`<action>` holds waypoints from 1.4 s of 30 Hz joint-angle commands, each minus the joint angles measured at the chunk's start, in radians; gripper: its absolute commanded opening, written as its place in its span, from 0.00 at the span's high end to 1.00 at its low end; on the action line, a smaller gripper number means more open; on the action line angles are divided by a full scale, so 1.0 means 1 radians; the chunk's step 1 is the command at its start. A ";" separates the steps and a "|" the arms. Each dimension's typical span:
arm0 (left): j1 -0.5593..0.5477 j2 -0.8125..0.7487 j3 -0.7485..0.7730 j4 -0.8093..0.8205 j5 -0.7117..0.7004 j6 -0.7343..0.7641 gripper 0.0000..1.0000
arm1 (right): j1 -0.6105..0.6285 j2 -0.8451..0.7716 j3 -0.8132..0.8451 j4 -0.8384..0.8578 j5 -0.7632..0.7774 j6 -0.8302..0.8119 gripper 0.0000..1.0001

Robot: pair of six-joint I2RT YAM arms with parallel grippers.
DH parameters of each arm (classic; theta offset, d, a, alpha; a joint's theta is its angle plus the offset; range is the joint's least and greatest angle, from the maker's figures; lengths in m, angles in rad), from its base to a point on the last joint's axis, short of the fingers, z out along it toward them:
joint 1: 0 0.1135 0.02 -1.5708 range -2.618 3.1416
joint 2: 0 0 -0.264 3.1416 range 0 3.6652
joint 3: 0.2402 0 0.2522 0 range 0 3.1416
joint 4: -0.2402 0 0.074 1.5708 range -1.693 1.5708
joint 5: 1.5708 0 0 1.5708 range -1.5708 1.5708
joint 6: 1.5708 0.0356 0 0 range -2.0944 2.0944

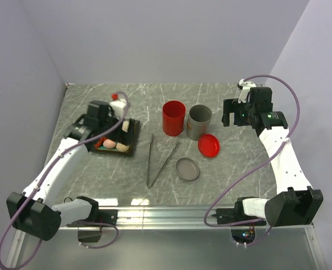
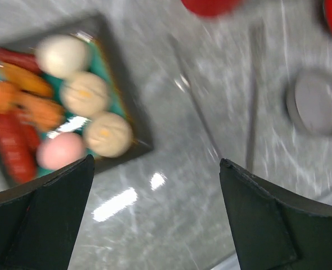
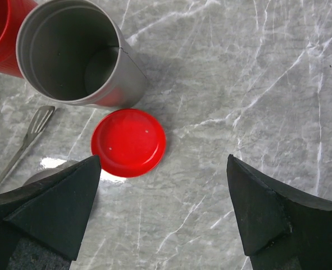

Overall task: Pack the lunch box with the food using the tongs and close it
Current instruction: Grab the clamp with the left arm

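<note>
Top: lunch box (image 1: 173, 117) upright mid-table, at 12 o'clock of tongs (image 1: 157, 160); food (image 1: 114, 143) in tray (image 1: 135, 137) at 9.
L wrist: left gripper (image 2: 155, 163) jaws wide apart, empty.
R wrist: right gripper (image 3: 163, 160) jaws spread, empty; red lid (image 3: 128, 142) at 5 o'clock of grey cup (image 3: 70, 50).

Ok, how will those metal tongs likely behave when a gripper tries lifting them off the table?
The tongs lie flat on the table, so their thin arms probably offer little to grab. The grey metal looks smooth, so they may slide or pivot if pinched off-centre. The long narrow V will likely flex shut when squeezed.
</note>
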 commanded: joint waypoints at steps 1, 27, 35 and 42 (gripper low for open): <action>-0.102 0.002 -0.065 0.044 -0.016 0.021 0.00 | -0.002 0.014 0.055 -0.020 0.009 -0.019 0.00; -0.452 0.347 -0.175 0.173 -0.056 -0.171 0.01 | -0.003 0.065 0.068 -0.097 0.065 -0.091 0.01; -0.527 0.393 -0.184 0.230 -0.089 -0.218 0.01 | -0.002 0.057 0.061 -0.094 0.091 -0.105 0.01; -0.533 0.482 -0.186 0.262 -0.214 -0.283 0.05 | -0.002 0.052 0.066 -0.097 0.101 -0.105 0.01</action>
